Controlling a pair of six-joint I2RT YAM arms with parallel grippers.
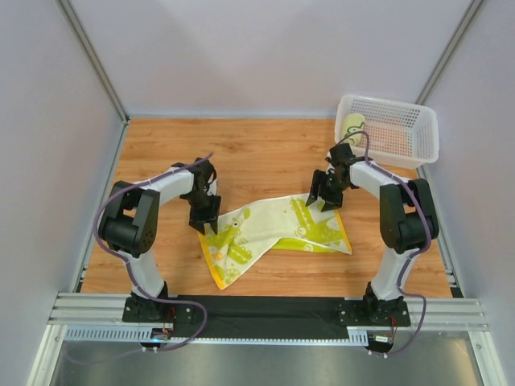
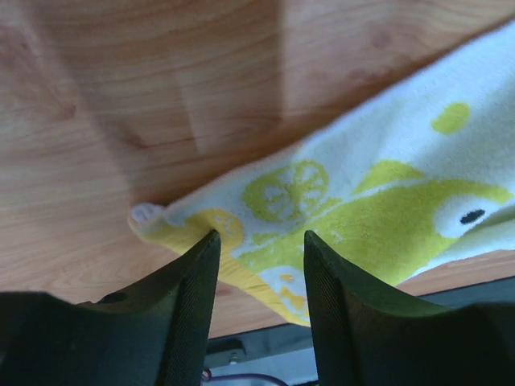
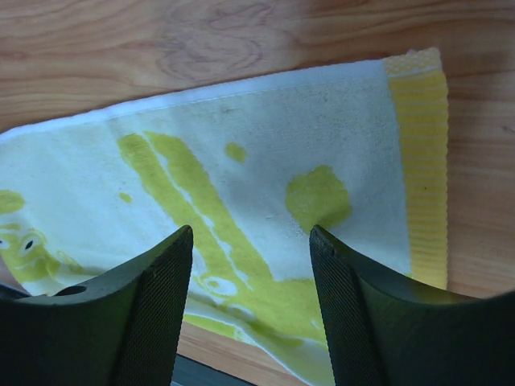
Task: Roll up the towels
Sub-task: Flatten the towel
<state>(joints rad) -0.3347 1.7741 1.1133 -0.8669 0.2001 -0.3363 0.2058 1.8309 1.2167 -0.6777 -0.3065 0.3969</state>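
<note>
Top external alone shows basket (image 1: 426, 135) — rolled towel (image 1: 352, 127) inside.

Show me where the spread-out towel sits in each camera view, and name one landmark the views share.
Top external: the spread-out towel lies centre, slightly low, on the wooden table.
Left wrist: the towel fills the right half, its yellow-edged corner at lower left of centre.
Right wrist: the towel covers most of the picture, its yellow band at the right.
Shared landmark: the wooden table's bare grain beyond the towel's edge.
</note>
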